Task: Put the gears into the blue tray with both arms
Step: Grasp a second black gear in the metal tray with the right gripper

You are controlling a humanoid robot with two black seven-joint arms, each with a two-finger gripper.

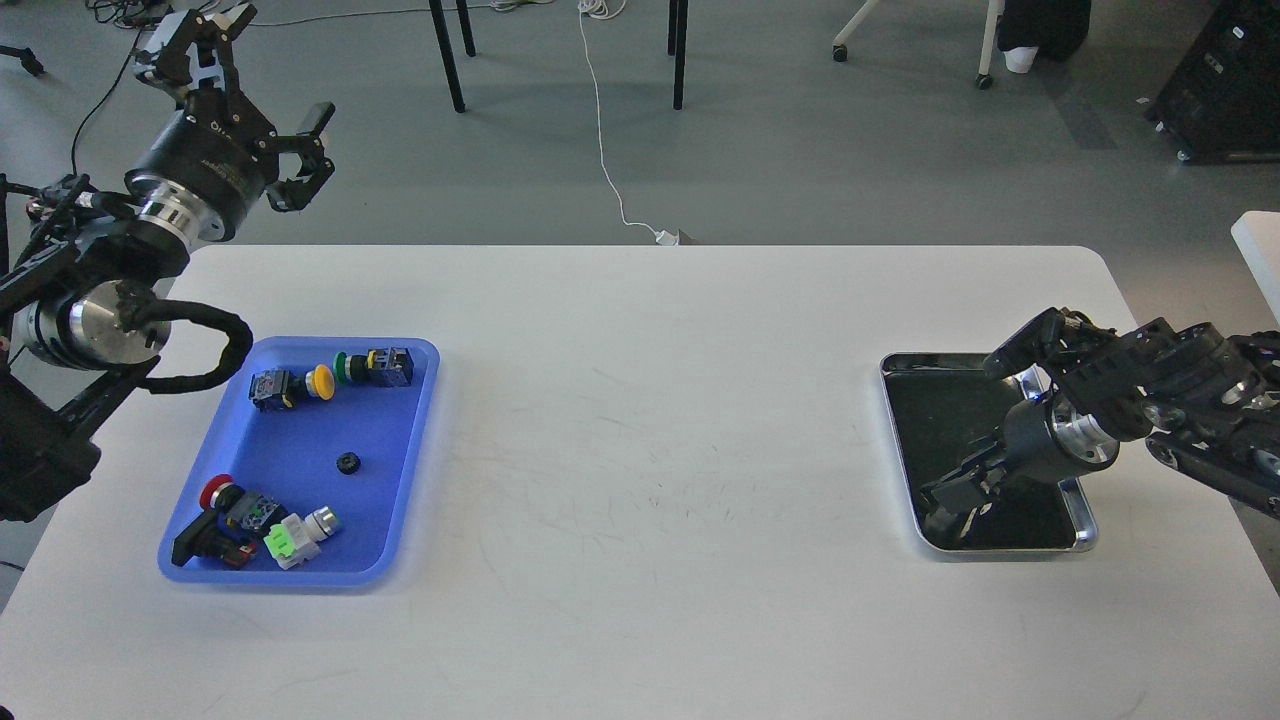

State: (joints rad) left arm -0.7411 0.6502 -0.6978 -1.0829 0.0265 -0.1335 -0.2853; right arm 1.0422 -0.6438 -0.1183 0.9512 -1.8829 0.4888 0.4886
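Observation:
One small black gear (347,462) lies near the middle of the blue tray (300,435) on the left of the table. My left gripper (272,78) hangs high beyond the table's far left corner, well above and behind the blue tray, its fingers spread open and empty. My right gripper (948,497) is tilted down into the shiny steel tray (950,357) on the right, its tip low over the dark bottom. Its fingers merge with the dark bottom and their reflection, so their state is unclear. Anything beneath that tip is hidden.
Push-button switches share the blue tray: a yellow-capped one (290,385) and a green-capped one (375,367) at the far end, a red-capped one (225,500) and a white-and-green one (300,535) at the near end. White tabletop (650,450) stretches between the trays.

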